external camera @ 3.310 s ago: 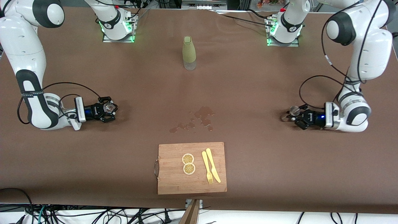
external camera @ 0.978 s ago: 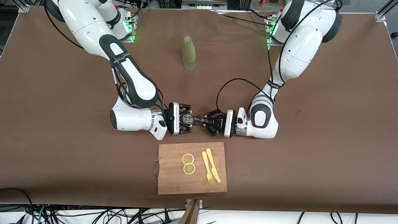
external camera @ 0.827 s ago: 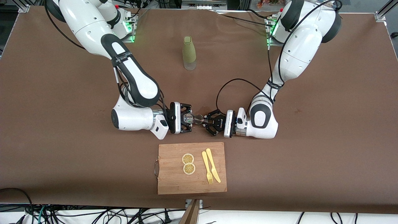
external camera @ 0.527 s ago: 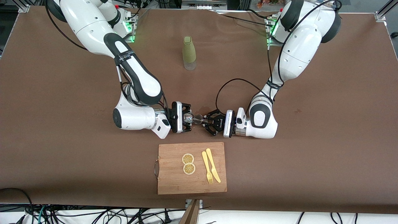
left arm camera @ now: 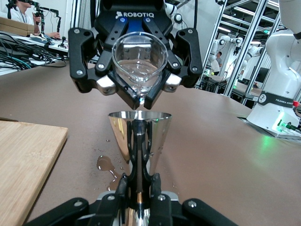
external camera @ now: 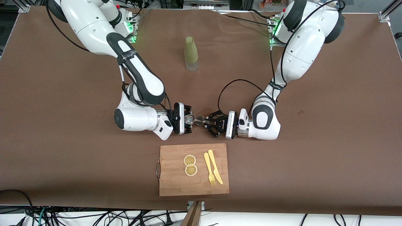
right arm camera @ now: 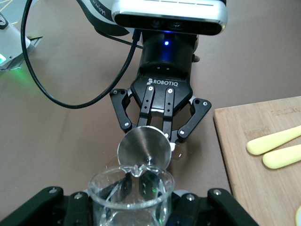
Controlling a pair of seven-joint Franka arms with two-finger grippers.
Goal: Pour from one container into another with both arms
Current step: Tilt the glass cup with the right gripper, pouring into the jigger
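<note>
The tiny clear shot glass [external camera: 189,119] with a small pouring lip is gripped in my right gripper [external camera: 187,119], which is shut on it over the middle of the table. It holds clear liquid [left arm camera: 139,70] and tips toward the silver hourglass jigger [external camera: 199,119]. My left gripper [external camera: 205,121] is shut on the jigger's narrow waist [left arm camera: 139,181]. The jigger [left arm camera: 139,134] stands upright in the left wrist view, its open cone right under the lip of the glass [left arm camera: 139,59]. In the right wrist view the glass [right arm camera: 129,195] fills the foreground, with the jigger [right arm camera: 143,148] just past its lip.
A tall olive-green bottle [external camera: 191,54] stands farther from the front camera, between the two bases. A wooden cutting board [external camera: 176,182] lies nearer that camera, carrying two lemon slices [external camera: 190,165] and a yellow fork and knife [external camera: 213,171]. A wet spill [left arm camera: 107,165] marks the cloth under the grippers.
Both arms came in from the table's ends to meet at the middle. Over the last second the right wrist rolled and crept closer, tipping the glass toward the jigger. The left gripper hardly moved.
</note>
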